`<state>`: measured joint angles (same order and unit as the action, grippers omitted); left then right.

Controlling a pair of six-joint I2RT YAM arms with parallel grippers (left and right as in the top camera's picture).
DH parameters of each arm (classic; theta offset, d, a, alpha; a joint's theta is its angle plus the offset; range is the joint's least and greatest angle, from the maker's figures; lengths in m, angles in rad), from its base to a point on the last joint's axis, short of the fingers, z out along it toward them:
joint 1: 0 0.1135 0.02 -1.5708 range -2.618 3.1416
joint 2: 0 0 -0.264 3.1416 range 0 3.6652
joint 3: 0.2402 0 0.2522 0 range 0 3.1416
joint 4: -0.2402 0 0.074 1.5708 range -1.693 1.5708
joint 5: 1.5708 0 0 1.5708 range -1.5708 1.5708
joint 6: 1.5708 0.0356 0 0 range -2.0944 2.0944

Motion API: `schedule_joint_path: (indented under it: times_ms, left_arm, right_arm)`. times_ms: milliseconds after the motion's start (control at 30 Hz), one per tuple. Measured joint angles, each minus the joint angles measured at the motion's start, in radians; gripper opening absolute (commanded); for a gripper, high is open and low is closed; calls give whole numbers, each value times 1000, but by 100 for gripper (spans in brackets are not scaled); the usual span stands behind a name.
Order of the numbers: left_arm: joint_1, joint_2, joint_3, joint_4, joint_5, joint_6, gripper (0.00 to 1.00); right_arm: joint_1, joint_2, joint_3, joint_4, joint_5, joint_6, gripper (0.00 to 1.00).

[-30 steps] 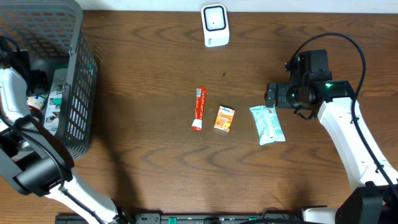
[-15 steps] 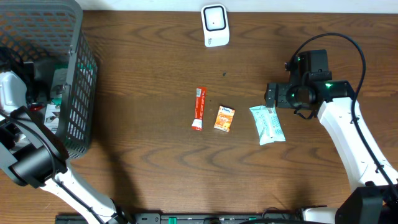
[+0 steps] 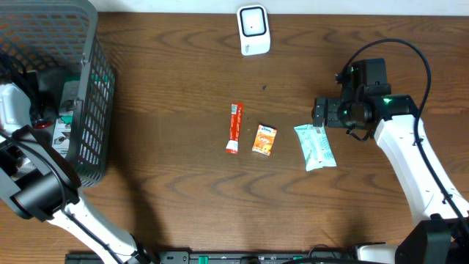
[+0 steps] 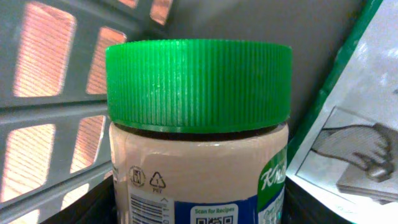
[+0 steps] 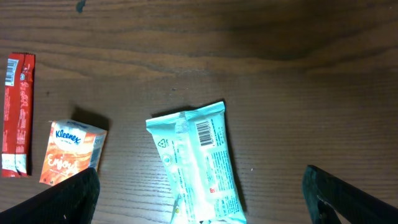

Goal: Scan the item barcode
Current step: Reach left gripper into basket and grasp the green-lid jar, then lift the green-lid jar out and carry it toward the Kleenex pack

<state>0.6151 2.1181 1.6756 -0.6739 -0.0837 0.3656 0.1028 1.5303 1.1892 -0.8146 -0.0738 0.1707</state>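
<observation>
A jar (image 4: 199, 162) with a ribbed green lid, a beige body and a barcode (image 4: 149, 208) low on its label fills the left wrist view. It lies on its side inside the grey basket (image 3: 94, 110). My left gripper (image 4: 199, 208) has its dark fingers (image 4: 93, 208) pressed against both sides of the jar. My right gripper (image 5: 202, 199) is wide open above a teal packet (image 5: 199, 168) that lies on the table with its barcode facing up. The white scanner (image 3: 253, 30) stands at the table's far edge.
A red stick packet (image 3: 234, 127) and an orange Kleenex pack (image 3: 264, 140) lie mid-table, left of the teal packet (image 3: 314, 146). A green-and-white printed pack (image 4: 354, 137) sits in the basket beside the jar. The basket wall (image 4: 56, 124) is close behind the jar.
My left gripper has moved down inside the basket. The right arm and the items on the table have not moved.
</observation>
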Motion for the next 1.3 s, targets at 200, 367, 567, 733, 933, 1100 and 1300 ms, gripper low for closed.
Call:
schedule_joint_path:
  times_ms: [200, 367, 567, 733, 933, 1100, 1300]
  left_arm:
    - [-1, -79, 14, 8, 15, -68, 38]
    - [-1, -241, 23, 48, 29, -135, 38]
    - [-1, -444, 36, 93, 34, -237, 39]
    - [-17, -632, 38, 56, 131, -343, 39]
    - [-158, -830, 43, -131, 282, -472, 40]
    - [-402, -921, 44, -308, 330, -527, 40]
    - [-674, -914, -22, -446, 338, -554, 40]
  right_arm:
    - [0, 0, 0, 0, 0, 0, 99]
    - [0, 0, 0, 0, 0, 0, 99]
    - [0, 0, 0, 0, 0, 0, 99]
    - [0, 0, 0, 0, 0, 0, 99]
    - [0, 0, 0, 0, 0, 0, 99]
    - [0, 0, 0, 0, 0, 0, 99]
    - [0, 0, 0, 0, 0, 0, 99]
